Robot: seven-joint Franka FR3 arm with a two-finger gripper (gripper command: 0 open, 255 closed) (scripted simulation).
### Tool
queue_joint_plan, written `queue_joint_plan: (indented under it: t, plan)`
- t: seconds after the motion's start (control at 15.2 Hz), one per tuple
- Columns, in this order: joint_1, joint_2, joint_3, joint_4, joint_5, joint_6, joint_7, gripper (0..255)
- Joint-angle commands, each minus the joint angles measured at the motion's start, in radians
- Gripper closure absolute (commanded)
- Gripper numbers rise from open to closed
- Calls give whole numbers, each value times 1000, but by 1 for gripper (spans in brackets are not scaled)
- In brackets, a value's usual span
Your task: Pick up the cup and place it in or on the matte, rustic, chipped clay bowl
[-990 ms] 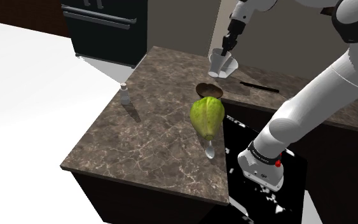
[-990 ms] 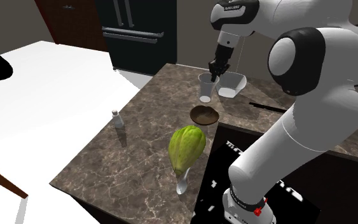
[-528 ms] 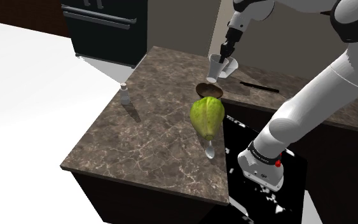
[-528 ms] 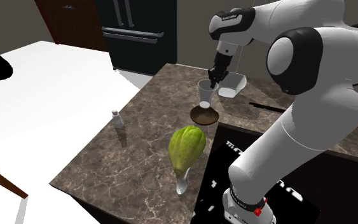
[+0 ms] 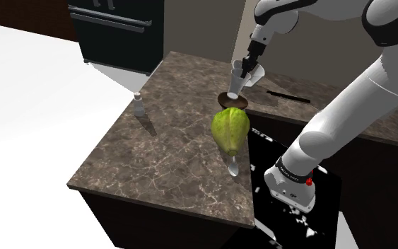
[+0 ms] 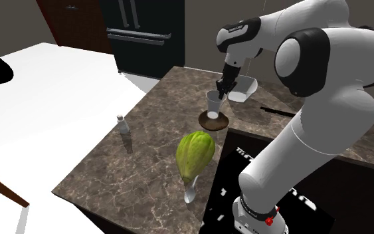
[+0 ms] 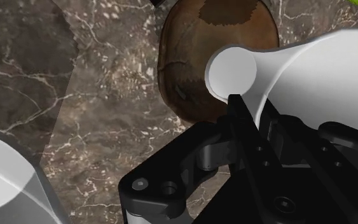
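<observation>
My black gripper (image 5: 246, 68) (image 6: 222, 88) is shut on the rim of a plain white cup (image 5: 237, 80) (image 6: 214, 104). The cup hangs nearly upright, its base right over a brown, rough clay bowl (image 5: 233, 100) (image 6: 214, 122) on the dark marble counter (image 5: 169, 141). I cannot tell whether base and bowl touch. In the wrist view the cup (image 7: 311, 70) runs out from the gripper (image 7: 246, 108), its round base in front of the brown bowl (image 7: 196, 63). One finger (image 7: 240, 118) lies along the cup's wall.
A large green fruit (image 5: 230, 129) (image 6: 195, 152) lies just in front of the bowl, a spoon (image 5: 233, 168) beside it. A white dish (image 6: 244, 89) (image 7: 6, 191) and a black knife (image 5: 289, 96) sit behind. A small shaker (image 5: 139, 106) stands toward the shoulder view's left. My black stand (image 5: 296, 177) adjoins the counter.
The gripper has carried the cup from beside the white dish toward the green fruit and lowered it over the brown bowl. The grip has stayed the same.
</observation>
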Motion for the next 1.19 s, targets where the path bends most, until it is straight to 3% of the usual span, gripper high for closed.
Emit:
queue_joint_plan:
  t: [0.0,0.59,0.66,0.99,1.12]
  plan:
    - [0,10,-2,-17,6,26,-10,255]
    - [0,16,-3,-27,9,40,-15,255]
    - [0,16,-3,-27,9,40,-15,0]
    - [0,16,-3,-27,9,40,-15,0]
    - [-5,9,-9,33,-1,-26,-10,0]
